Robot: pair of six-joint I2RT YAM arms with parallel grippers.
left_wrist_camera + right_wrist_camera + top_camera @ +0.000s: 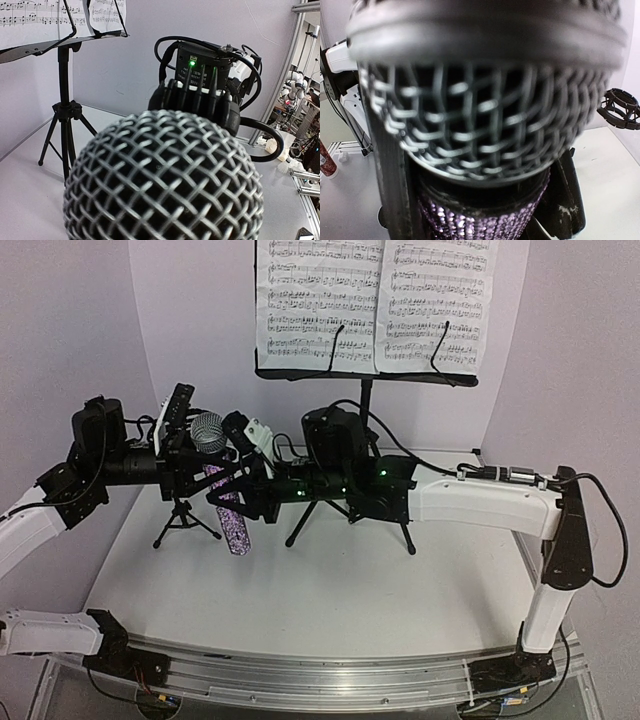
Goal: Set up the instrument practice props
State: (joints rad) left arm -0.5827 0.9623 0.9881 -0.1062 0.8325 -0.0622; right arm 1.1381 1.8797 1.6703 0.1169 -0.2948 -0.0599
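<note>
Top view: microphone (238, 532) tilted, just beside the mic stand (184, 522) on the tabletop (340, 590).
Left wrist: mesh head (165, 180) fills the view; grip of the left fingers cannot be told.
Right wrist: right fingers (392, 200) clamped on the glittery body.

counter (330, 590): white, lower centre | rail (330, 675): aluminium, along bottom edge | wall (60, 330): pale lilac, upper left | red-and-white cylinder (326, 160): left edge, partly cut off
</note>
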